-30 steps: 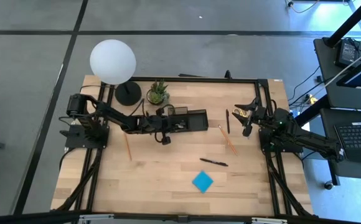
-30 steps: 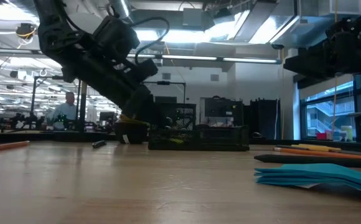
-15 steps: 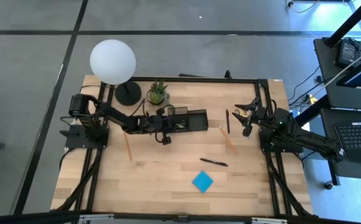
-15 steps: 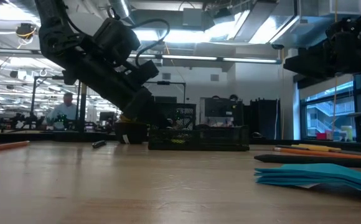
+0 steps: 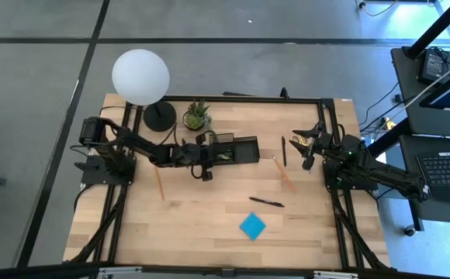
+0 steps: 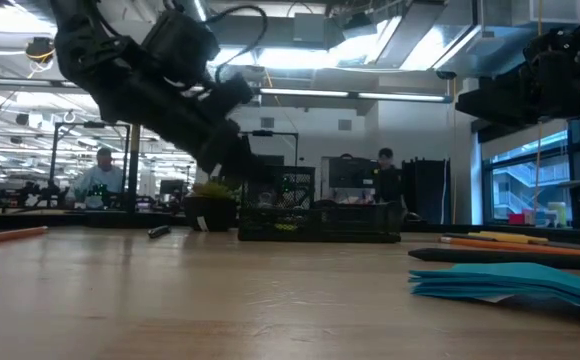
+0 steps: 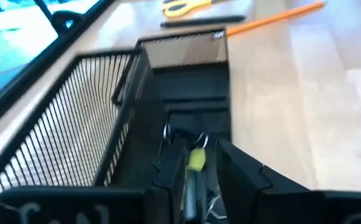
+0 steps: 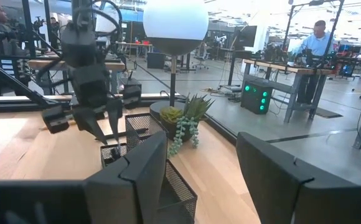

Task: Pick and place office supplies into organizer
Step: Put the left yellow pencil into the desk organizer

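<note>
The black mesh organizer (image 5: 237, 149) stands on the table at the far middle. My left gripper (image 5: 209, 156) hangs open over its left end, fingers pointing down into a compartment (image 7: 193, 118). A tiny yellow block (image 7: 197, 160) shows between the fingers, low in that compartment beside small black clips (image 7: 170, 132). My right gripper (image 5: 309, 147) waits open and empty at the far right, next to the yellow-handled scissors (image 5: 302, 138). A blue sticky-note pad (image 5: 252, 225), two black pens (image 5: 266, 202) (image 5: 283, 150) and orange pencils (image 5: 283, 174) (image 5: 160, 183) lie flat on the table.
A small potted plant (image 5: 196, 116) and a black lamp base (image 5: 160, 116) with a white globe (image 5: 140, 75) stand just beyond the organizer's left end. A black frame rail (image 5: 248, 99) runs along the far edge. People show in the room behind the table (image 6: 100, 180).
My left gripper has risen a little above the organizer's left end. The organizer and the loose supplies have stayed where they were.
</note>
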Action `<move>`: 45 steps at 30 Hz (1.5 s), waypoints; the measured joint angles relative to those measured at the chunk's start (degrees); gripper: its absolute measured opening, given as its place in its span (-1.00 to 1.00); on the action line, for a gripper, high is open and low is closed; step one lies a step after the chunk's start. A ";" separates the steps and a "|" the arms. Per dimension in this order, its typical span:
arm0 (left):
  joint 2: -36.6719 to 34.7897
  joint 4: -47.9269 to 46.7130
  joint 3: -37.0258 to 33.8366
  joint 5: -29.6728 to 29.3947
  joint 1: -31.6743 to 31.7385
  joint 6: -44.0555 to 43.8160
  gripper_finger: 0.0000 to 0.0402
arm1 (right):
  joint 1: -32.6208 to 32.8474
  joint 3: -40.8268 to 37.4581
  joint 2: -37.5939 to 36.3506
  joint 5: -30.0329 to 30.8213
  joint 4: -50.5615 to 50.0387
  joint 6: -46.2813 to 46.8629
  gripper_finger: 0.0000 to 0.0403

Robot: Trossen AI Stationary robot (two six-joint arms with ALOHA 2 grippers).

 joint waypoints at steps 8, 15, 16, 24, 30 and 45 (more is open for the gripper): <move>-5.29 -4.73 0.00 -0.50 -2.62 0.07 -0.58 | 0.00 0.00 0.00 0.00 0.00 0.02 -0.01; -11.79 -16.07 0.43 -2.61 -8.65 1.35 -0.58 | 0.00 0.00 0.00 -0.02 -0.02 0.05 -0.01; -12.42 -19.43 1.36 -3.09 -10.10 1.23 -0.58 | 0.00 0.00 0.00 -0.02 -0.02 0.11 -0.01; -11.75 -63.40 18.49 -8.06 -19.53 -24.83 -0.56 | 0.01 0.00 0.00 -0.02 -0.07 0.54 -0.01; -10.28 -84.76 25.44 6.40 -20.93 -62.72 -0.56 | 0.00 0.00 0.01 -0.02 0.06 1.54 -0.01; -10.16 -90.73 17.92 21.08 -26.48 -113.07 -0.56 | 0.02 0.00 0.00 -0.02 0.33 1.53 -0.01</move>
